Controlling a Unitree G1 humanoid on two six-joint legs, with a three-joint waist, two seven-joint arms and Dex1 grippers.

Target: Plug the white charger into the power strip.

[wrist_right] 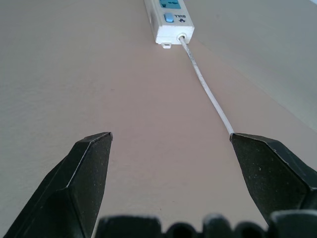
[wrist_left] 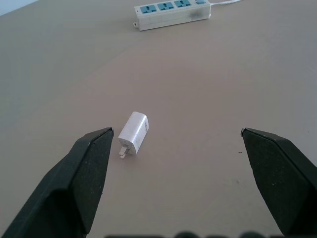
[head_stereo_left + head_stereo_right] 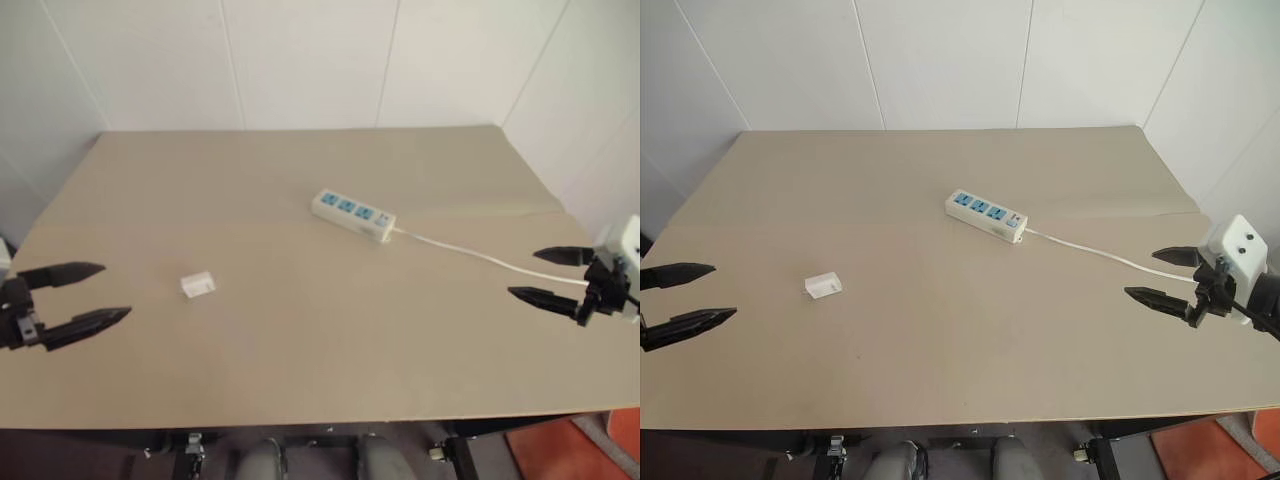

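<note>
The white charger lies on its side on the tan table, left of centre, its metal prongs showing in the left wrist view. The power strip, white with three blue socket faces, lies near the table's middle, and its thin white cord runs off to the right. My left gripper hovers open at the left edge, a short way left of the charger. My right gripper hovers open at the right edge, over the cord, well away from the strip. Neither holds anything.
White panelled walls stand behind and to the right of the table. The table's front edge runs along the bottom of the head views. An orange floor patch shows at the lower right.
</note>
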